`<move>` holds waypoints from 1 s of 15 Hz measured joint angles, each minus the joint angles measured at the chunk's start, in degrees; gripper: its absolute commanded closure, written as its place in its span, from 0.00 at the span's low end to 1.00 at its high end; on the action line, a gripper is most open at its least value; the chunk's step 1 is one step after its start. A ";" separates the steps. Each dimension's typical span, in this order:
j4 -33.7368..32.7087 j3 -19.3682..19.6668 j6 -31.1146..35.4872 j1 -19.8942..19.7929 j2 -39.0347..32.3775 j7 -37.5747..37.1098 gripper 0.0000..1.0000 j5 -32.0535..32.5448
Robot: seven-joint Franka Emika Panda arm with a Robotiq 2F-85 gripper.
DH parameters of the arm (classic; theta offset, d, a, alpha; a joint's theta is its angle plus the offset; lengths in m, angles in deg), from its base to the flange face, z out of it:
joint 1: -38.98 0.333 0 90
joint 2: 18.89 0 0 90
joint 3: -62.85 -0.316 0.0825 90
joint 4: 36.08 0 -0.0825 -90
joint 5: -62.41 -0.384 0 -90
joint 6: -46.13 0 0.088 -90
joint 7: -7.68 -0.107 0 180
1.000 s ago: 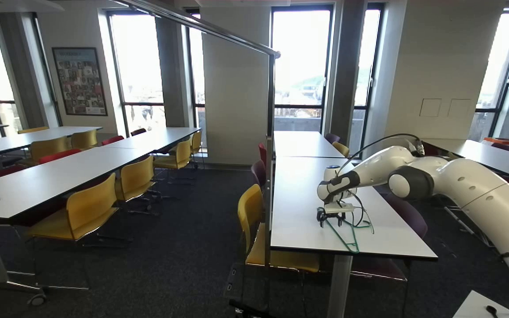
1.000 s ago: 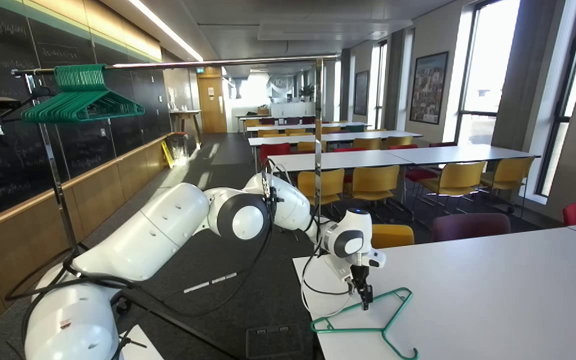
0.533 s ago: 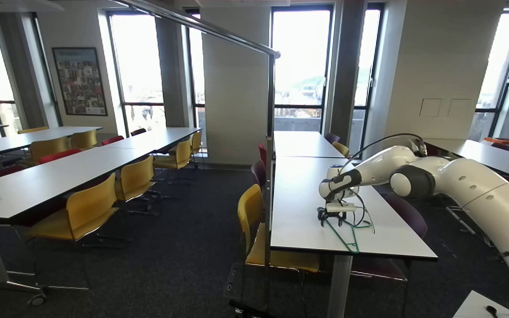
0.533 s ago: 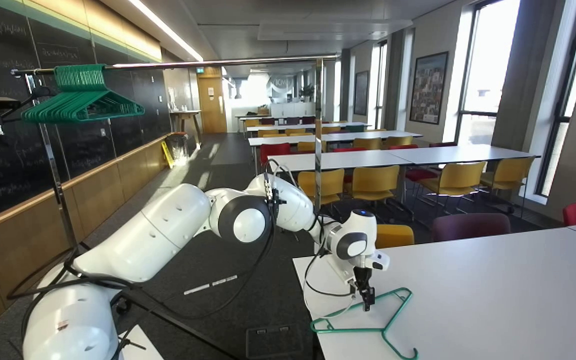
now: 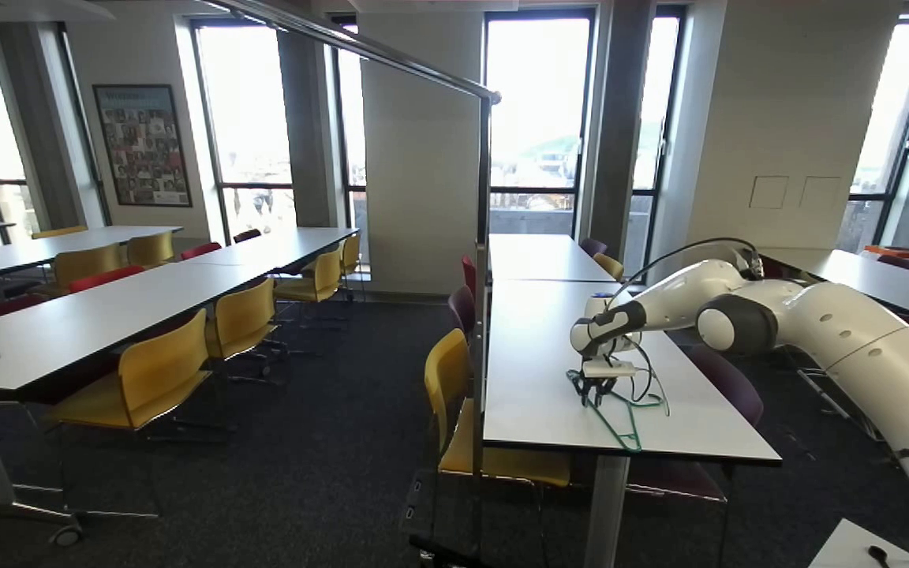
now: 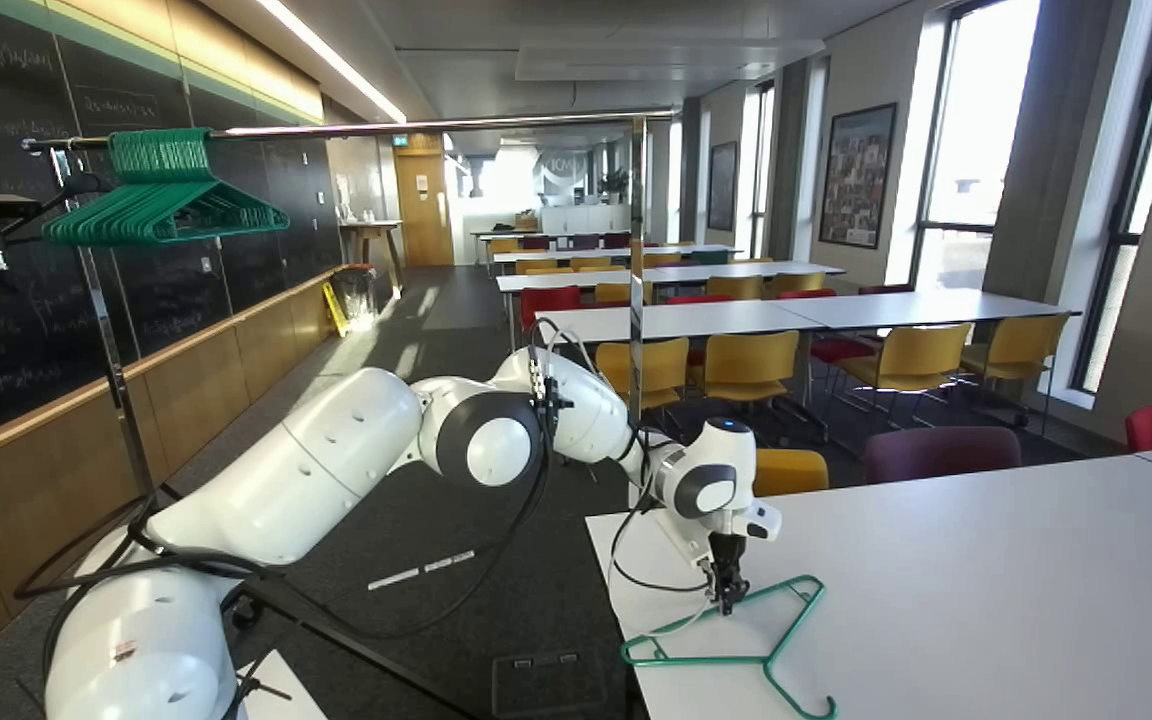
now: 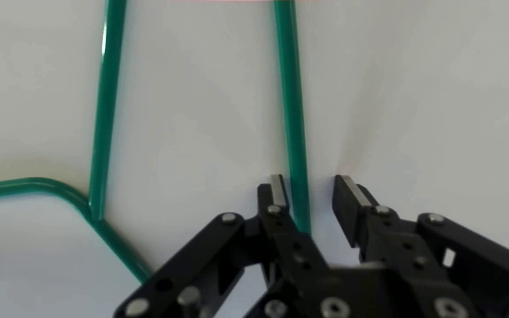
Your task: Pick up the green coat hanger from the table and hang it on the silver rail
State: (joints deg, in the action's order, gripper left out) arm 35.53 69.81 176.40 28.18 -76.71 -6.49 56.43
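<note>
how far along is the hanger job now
Done: the gripper straddles part of the green coat hanger. In hand: the grasp; a gap inside the jaws shows it isn't clamped. Left: lifting it off the table, where it lies, and hanging it on the silver rail.

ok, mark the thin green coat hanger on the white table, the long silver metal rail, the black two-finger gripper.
Green hanger (image 7: 295,119): wrist view, straight base bar.
Silver rail (image 6: 436,125): in an exterior view, mid-length.
Gripper (image 7: 313,192): wrist view, between fingertips.

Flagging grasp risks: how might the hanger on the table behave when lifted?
The hanger probably feels light: thin, open outline. Its glossy surface may slip. It will likely tilt, since the claw straddles only its bottom bar.
</note>
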 measured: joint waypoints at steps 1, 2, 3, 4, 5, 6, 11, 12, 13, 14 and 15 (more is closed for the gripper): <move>-0.07 0.00 0.00 -0.01 0.00 0.00 0.99 0.00; -0.10 0.00 0.00 -0.03 -0.01 0.00 1.00 0.00; -0.12 0.00 0.00 -0.07 -0.02 0.00 1.00 0.00; -0.14 0.00 0.00 -0.09 -0.02 0.03 0.98 -0.02; -0.16 0.00 0.00 -0.12 -0.02 0.04 0.98 -0.02; -0.18 0.00 0.00 -0.12 -0.03 0.04 0.98 -0.02; -0.32 0.40 0.00 0.05 -0.03 0.02 0.98 0.22; -0.33 0.81 0.30 0.30 -0.01 0.02 0.98 0.49; -0.33 1.20 0.79 0.54 0.07 0.02 0.98 0.87; -0.33 1.59 1.31 0.84 0.24 0.02 0.98 1.28; -0.33 1.95 1.79 1.17 0.48 0.02 0.98 1.70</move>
State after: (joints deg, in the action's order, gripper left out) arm 35.20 71.76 178.18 29.35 -76.23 -6.47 58.13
